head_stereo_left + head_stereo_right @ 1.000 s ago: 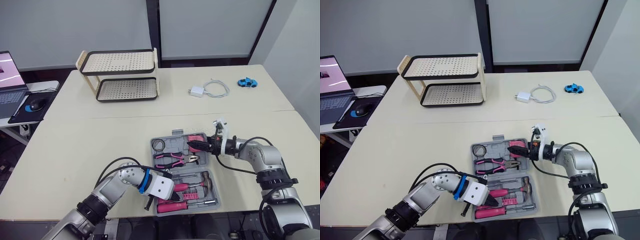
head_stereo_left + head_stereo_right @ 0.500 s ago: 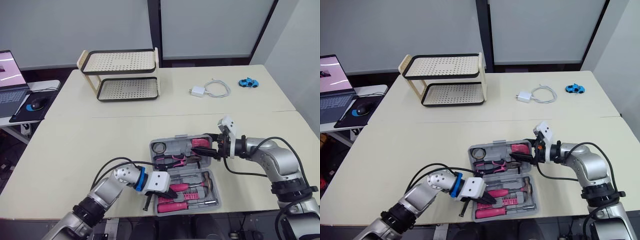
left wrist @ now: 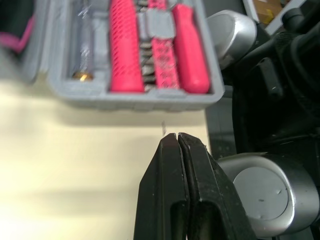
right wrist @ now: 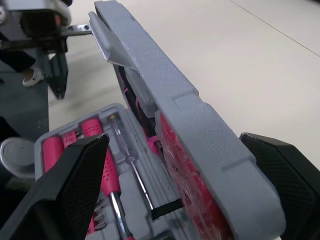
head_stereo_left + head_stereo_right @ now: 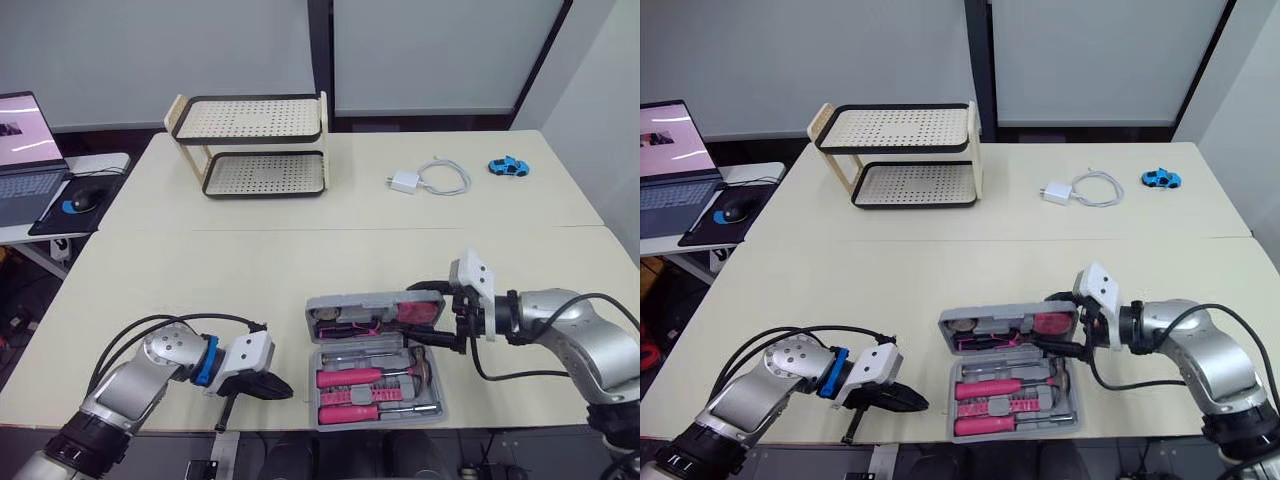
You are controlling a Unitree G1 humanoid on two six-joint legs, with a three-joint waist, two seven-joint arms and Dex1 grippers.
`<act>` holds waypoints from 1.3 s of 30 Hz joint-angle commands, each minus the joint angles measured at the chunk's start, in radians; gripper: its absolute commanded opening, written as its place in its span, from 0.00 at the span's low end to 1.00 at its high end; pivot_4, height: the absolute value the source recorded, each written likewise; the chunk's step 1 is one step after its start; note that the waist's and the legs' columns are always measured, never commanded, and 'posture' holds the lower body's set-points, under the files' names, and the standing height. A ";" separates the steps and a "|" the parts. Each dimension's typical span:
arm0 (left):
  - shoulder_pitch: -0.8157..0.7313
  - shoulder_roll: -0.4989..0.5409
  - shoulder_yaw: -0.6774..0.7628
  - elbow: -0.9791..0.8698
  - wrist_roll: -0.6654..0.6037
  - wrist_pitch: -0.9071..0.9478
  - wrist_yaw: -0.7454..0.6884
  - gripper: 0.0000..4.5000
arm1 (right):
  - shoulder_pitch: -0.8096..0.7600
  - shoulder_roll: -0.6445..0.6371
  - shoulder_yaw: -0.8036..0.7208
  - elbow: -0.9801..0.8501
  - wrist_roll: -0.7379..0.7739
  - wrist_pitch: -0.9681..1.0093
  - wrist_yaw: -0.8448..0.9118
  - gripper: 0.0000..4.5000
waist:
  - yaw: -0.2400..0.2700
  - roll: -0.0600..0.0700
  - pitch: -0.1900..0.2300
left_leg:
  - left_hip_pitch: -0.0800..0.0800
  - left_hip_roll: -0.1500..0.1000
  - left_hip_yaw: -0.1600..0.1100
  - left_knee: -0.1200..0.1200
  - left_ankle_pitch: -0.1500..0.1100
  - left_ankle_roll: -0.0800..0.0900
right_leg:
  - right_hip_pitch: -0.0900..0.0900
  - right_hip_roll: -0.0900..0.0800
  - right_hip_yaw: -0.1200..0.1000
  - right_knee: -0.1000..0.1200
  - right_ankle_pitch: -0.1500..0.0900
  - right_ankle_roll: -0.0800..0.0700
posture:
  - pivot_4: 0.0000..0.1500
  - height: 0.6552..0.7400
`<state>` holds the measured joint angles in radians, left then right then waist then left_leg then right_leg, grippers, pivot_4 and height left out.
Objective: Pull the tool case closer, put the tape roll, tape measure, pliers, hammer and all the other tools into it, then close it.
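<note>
Right gripper (image 5: 442,333) is straddling the upright lid (image 4: 165,90), fingers spread either side, though I'm not seeing whether they touch. That's setting up the fold onto the case (image 5: 316,390) at the table (image 5: 200,290) front. Left gripper (image 3: 177,136), pressed together and empty, is sitting aside, leaving room.

silver shells are covering the left arm (image 5: 140,378) and right arm (image 5: 578,325), black cables (image 5: 185,317) looping alongside. a blue ring (image 5: 206,360) is circling the left wrist.

Case (image 5: 375,380) occupies near edge, centre. Its half-raised lid (image 5: 372,303) blocks approach from the far side; right gripper (image 5: 450,328) straddles the lid's right end. Left gripper (image 5: 268,386) lies just left of case. Table (image 5: 250,270) bare mid-way; rack (image 5: 255,150) far left.
</note>
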<state>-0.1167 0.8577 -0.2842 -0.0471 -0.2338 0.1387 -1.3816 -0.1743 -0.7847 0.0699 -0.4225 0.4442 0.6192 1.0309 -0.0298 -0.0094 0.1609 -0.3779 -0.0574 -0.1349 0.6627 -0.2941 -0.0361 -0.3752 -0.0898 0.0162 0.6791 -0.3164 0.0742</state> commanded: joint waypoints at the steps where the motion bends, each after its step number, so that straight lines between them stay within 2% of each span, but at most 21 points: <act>1: -0.004 0.005 0.038 0.019 -0.001 -0.014 0.011 0.00 | 0.070 -0.086 -0.050 -0.117 -0.004 -0.053 0.045 1.00 | 0.001 0.000 0.000 | 0.000 0.000 0.000 0.000 0.000 0.000 | 0.000 0.000 0.000 0.000 0.000 0.000 | 1.00 1.00; 5: -0.006 0.008 0.052 0.047 0.009 -0.024 0.025 0.00 | 0.205 -0.210 -0.128 -0.221 -0.021 -0.102 0.088 1.00 | 0.002 -0.001 0.001 | -0.001 0.000 0.000 0.000 0.000 0.000 | 0.001 0.000 0.000 -0.001 0.000 0.000 | 1.00 1.00; 9: -0.009 0.001 0.075 0.075 0.012 -0.024 0.055 0.00 | 0.413 -0.329 -0.335 -0.343 -0.005 -0.067 0.180 1.00 | 0.005 -0.001 0.001 | -0.001 0.000 0.000 0.000 0.000 0.000 | 0.001 0.000 -0.001 -0.001 0.000 0.000 | 1.00 1.00; 12: -0.006 -0.007 0.083 0.083 0.020 -0.034 0.073 0.00 | 0.536 -0.354 -0.471 -0.350 -0.023 -0.054 0.231 1.00 | 0.005 -0.003 0.001 | 0.000 0.001 0.000 0.000 0.000 0.000 | 0.002 0.000 -0.001 -0.001 0.000 0.000 | 1.00 1.00; 15: -0.001 -0.019 0.084 0.069 0.028 -0.031 0.104 0.00 | 0.597 -0.359 -0.503 -0.305 -0.118 -0.118 0.217 1.00 | 0.004 -0.004 0.001 | 0.001 0.001 0.001 0.001 0.000 0.000 | 0.003 0.000 -0.001 -0.001 0.000 0.000 | 1.00 1.00; 17: 0.004 -0.031 0.076 0.048 0.041 -0.029 0.132 0.00 | 0.597 -0.354 -0.462 -0.263 -0.196 -0.168 0.168 1.00 | 0.004 -0.004 0.001 | 0.002 0.001 0.001 0.001 0.000 0.000 | 0.003 0.000 0.000 -0.001 0.000 0.000 | 1.00 1.00; 20: 0.010 -0.059 0.061 0.007 0.065 -0.016 0.181 0.00 | 0.564 -0.350 -0.348 -0.209 -0.317 -0.222 0.086 0.86 | 0.004 -0.004 0.001 | 0.002 0.001 0.001 0.000 0.000 0.000 | 0.003 0.000 0.000 0.000 0.000 0.000 | 1.00 1.00; 26: 0.024 -0.107 0.008 -0.067 0.120 0.016 0.237 0.00 | 0.421 -0.307 -0.068 -0.140 -0.484 -0.231 -0.017 0.39 | 0.002 -0.004 0.001 | 0.002 0.001 0.002 0.000 0.000 0.000 | 0.003 0.000 0.000 0.000 0.000 0.000 | 1.00 1.00; 31: -0.008 -0.156 -0.043 -0.040 0.186 0.000 0.280 0.00 | 0.314 -0.245 0.089 -0.107 -0.543 -0.231 -0.027 0.00 | 0.003 -0.004 0.001 | 0.001 0.000 0.001 0.001 0.000 0.000 | 0.003 0.000 0.000 -0.001 0.000 0.000 | 1.00 1.00; 39: -0.054 -0.209 -0.076 0.014 0.223 -0.048 0.289 0.00 | 0.239 -0.201 0.181 -0.098 -0.547 -0.250 -0.014 0.00 | 0.005 -0.004 0.002 | 0.001 0.000 0.001 0.002 0.000 -0.001 | 0.003 0.000 0.000 -0.001 0.000 0.000 | 1.00 1.00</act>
<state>-0.1565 0.6613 -0.3470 -0.0226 -0.0155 0.1188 -1.0936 0.0706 -0.9922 0.2517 -0.5027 -0.1007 0.3910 1.0155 -0.0250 -0.0137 0.1624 -0.3773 -0.0578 -0.1341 0.6644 -0.2938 -0.0367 -0.3722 -0.0902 0.0160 0.6783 -0.3165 0.0743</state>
